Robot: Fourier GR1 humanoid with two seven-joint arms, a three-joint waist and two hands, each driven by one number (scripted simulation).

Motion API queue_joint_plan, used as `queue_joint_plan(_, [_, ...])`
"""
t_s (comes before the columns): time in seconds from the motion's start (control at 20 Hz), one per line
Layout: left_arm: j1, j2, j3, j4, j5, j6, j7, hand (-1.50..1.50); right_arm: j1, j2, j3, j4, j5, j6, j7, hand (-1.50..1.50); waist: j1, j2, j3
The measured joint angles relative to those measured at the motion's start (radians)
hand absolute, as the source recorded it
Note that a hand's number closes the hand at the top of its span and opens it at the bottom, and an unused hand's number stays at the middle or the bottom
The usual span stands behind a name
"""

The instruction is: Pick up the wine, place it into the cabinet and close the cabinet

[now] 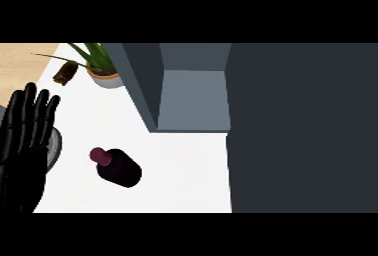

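One hand (26, 145) shows in the head view, the robot's left one, at the left edge of the white counter (184, 170). Its black fingers are straight and point up, and it holds nothing — it is open and resting. The right hand does not show.

Just to the right of this hand stands one wine bottle (118, 169), dark, with a purple-red cap toward the upper left. It is on the counter, apart from the hand and outside the cabinet (193, 100).

There is one cabinet, grey, up and to the right of the wine bottle. Its inside is visible, with one grey shelf surface. A large dark panel (303, 125) fills the view to the right of the bottle.

Above the bottle, near the cabinet's left wall, there is one potted plant (103, 67) with green leaves, and left of it one small brown object (66, 73) — I cannot tell what it is.
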Motion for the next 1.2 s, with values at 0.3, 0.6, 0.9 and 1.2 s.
queue_joint_plan(0.3, [0.084,-0.015,-0.139,-0.049,0.005,-0.083,-0.053,-1.50,0.085,0.007,0.031,-0.075,-0.044,0.044,0.006,-1.50,-0.002,0.017,0.025])
queue_joint_plan(0.6, [0.200,-0.068,-0.337,-0.079,0.137,-0.104,0.028,-1.50,0.160,-0.034,0.087,-0.137,-0.185,0.160,0.110,-1.50,-0.003,0.021,0.030])
queue_joint_plan(0.9, [0.276,-0.075,-0.503,-0.204,0.110,-0.043,0.118,-1.50,0.188,-0.074,0.047,-0.253,-0.298,0.191,0.234,-1.50,0.002,0.023,0.031])
queue_joint_plan(1.2, [0.287,-0.071,-0.637,-0.281,0.011,0.071,0.188,-1.50,0.157,-0.061,0.067,-0.274,-0.300,0.177,0.306,-1.50,0.004,0.024,0.031])
